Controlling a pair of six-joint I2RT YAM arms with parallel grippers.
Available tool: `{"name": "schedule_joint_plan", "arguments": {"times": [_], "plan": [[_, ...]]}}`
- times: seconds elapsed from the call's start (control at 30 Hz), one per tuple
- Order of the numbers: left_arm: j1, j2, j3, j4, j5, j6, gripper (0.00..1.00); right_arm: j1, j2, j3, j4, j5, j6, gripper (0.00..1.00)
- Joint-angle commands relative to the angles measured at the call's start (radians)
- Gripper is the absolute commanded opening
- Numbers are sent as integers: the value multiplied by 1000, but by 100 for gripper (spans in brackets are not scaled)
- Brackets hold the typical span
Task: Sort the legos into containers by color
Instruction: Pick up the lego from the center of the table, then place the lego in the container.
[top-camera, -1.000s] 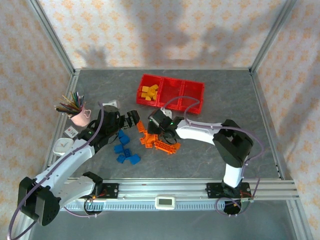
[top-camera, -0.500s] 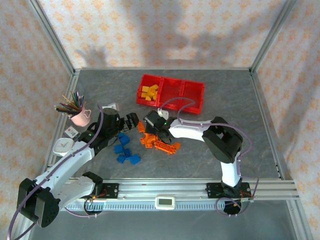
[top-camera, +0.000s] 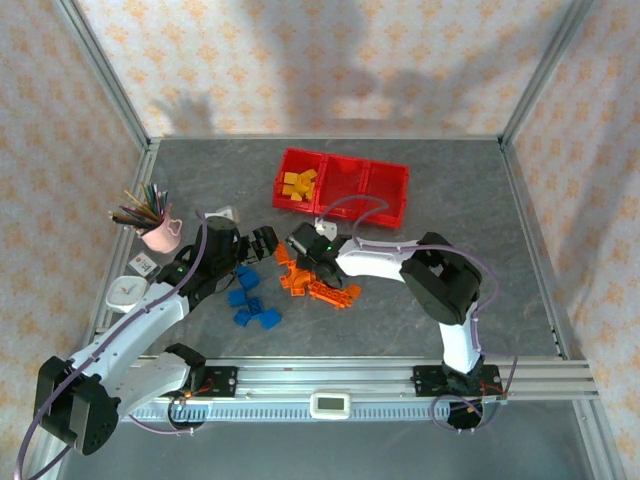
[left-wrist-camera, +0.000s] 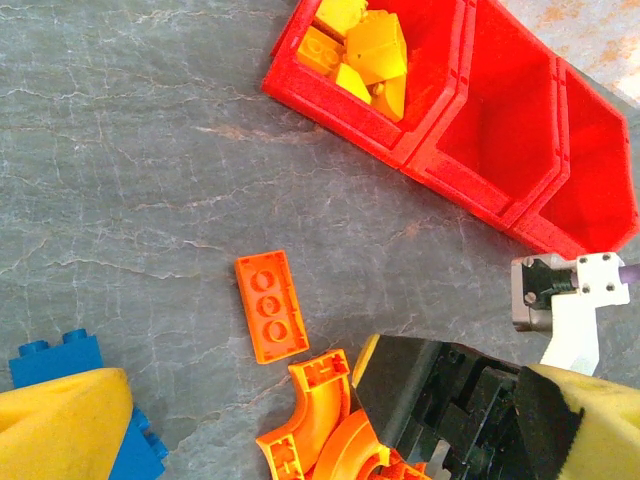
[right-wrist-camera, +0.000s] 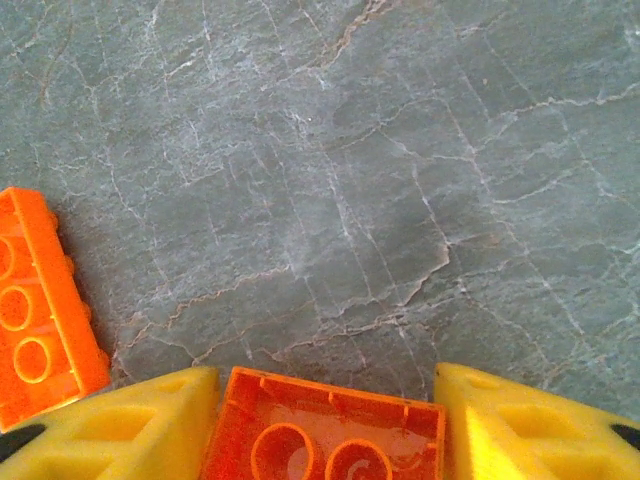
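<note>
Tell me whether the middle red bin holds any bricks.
No; the middle bin is bare inside; yellow bricks sit in the end bin.

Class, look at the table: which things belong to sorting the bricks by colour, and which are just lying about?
For the job: red bins; yellow bricks; orange bricks, one between the right gripper fingers; blue bricks.
Lying about: pink cup of pencils; small white clock; white card.

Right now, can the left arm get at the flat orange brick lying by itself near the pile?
Probably yes. The orange brick lies alone on bare table just ahead of the left arm's open jaws. The right arm's jaws sit close beside it, which may crowd the approach.
</note>
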Motion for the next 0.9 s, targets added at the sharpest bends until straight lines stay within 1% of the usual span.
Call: {"name": "schedule_joint_plan", "arguments": {"times": [0.0,0.1,0.27,0.37,0.53,0.7,0.87], "plan": [[0,-11,3,19,19,-6,99,5,-30,4,-13,46,-4,52],[0,-8,7,24,24,-6,99,-2,-53,5,-14,39,-12,48],[0,9,29,34,40,-3,99,-37,-117,4,-16,33,-43,47],[0,28,47,47,43,-5,99,-70,-149,13,-16,41,-78,46],[0,71,83,79,46,-18,99,-157,-157,62,-16,57,-158,46],[0,127,104,140,51,-36,99,-241,-94,179,-28,92,-238,47],[0,193,121,197,46,-70,99,-320,17,310,-38,75,-289,47]]}}
